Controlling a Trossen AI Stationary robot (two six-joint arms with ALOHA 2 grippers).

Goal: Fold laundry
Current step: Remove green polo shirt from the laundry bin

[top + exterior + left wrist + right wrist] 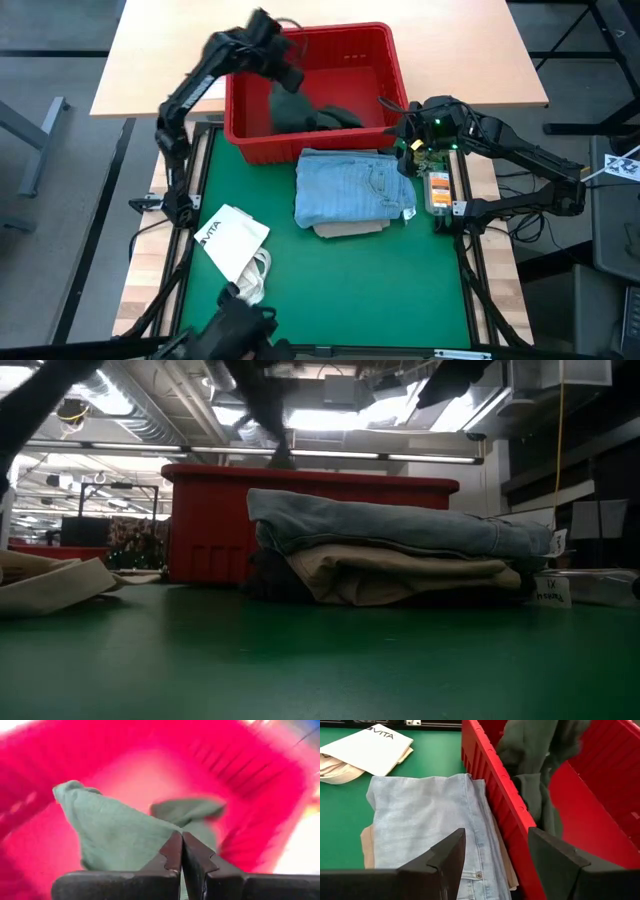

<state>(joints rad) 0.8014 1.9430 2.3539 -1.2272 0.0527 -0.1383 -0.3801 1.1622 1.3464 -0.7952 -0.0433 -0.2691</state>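
We see the left gripper [181,851] clenched on the dark green-grey garment [312,113] inside the red bin [381,48] at twelve o'clock on the green mat [350,280]. The right gripper [496,851] hovers released at two o'clock, above the bin's near wall and the folded light blue jeans [350,185], which top the beige piece [400,575].

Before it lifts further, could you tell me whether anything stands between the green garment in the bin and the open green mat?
Yes: the red bin's front wall, and just past it the folded stack topped by light blue jeans. The left gripper holds the green garment.
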